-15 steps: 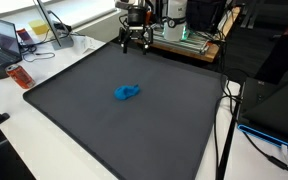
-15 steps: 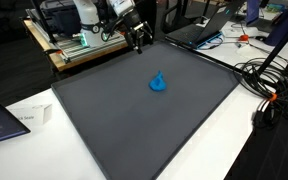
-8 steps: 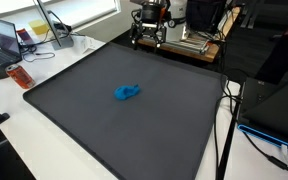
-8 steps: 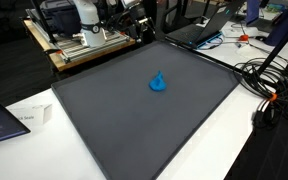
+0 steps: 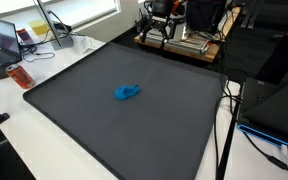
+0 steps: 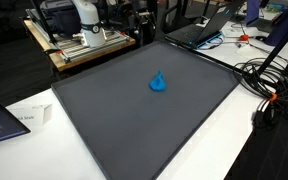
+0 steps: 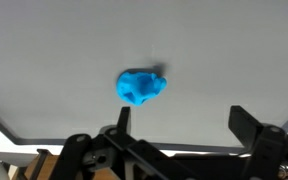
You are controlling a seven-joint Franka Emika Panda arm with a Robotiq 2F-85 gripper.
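Observation:
A small crumpled blue object point(image 5: 127, 93) point(image 6: 158, 82) lies alone near the middle of a large dark grey mat point(image 5: 84, 120) point(image 6: 134, 135). In the wrist view the blue object point(image 7: 141, 87) sits well ahead of the fingers on the pale-looking mat point(image 7: 44, 60). My gripper point(image 7: 184, 120) is open, its two black fingers wide apart with nothing between them. In both exterior views the gripper point(image 5: 155, 37) point(image 6: 142, 27) hangs beyond the mat's far edge, near the wooden platform, far from the blue object.
A wooden platform point(image 6: 79, 48) with equipment stands behind the mat. A laptop point(image 5: 4, 42) and an orange can point(image 5: 20, 76) lie to one side. Cables point(image 6: 274, 95) and another laptop point(image 6: 199, 30) lie on the opposite side. A black stand pole point(image 5: 224, 120) rises beside the mat.
The arm has drawn back from above the mat's far edge to near the wooden platform. The jaws stayed open. The blue object has not moved.

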